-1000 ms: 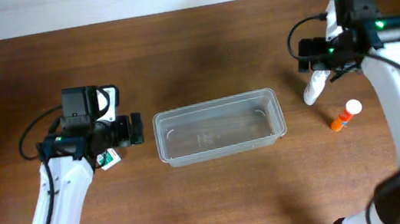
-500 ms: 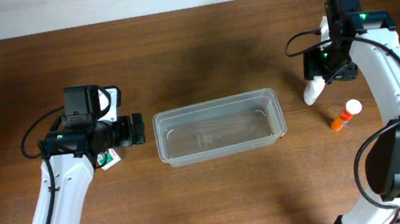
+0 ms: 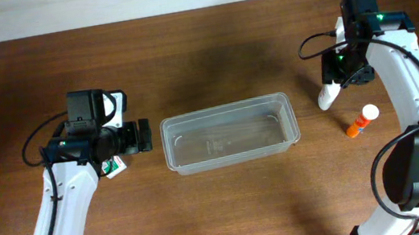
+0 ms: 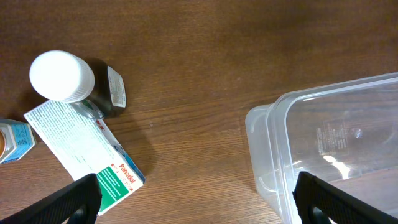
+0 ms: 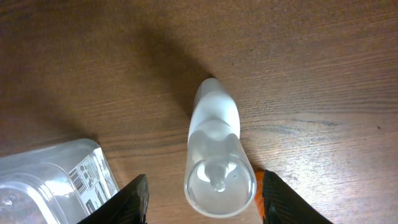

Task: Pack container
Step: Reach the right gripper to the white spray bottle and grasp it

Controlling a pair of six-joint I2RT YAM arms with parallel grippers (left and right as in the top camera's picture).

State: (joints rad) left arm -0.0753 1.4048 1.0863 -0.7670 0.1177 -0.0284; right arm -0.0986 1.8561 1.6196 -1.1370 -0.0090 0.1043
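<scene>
Hanging right of the container (image 3: 226, 109), the right gripper (image 5: 203, 198) is standing half open around a white bottle (image 5: 214, 124), not pinching it. The left gripper (image 3: 144, 135) is hanging just left of the container, open and empty. The container, lying between them, is probably feeling light, bendy and slippery; its rim is offering the best hold.

Soft even light; faint glare on container (image 4: 336, 149)

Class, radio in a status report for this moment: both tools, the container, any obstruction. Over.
Left tool open, beside container. Right tool open over white bottle standing on table. Container empty, opening unobstructed.
</scene>
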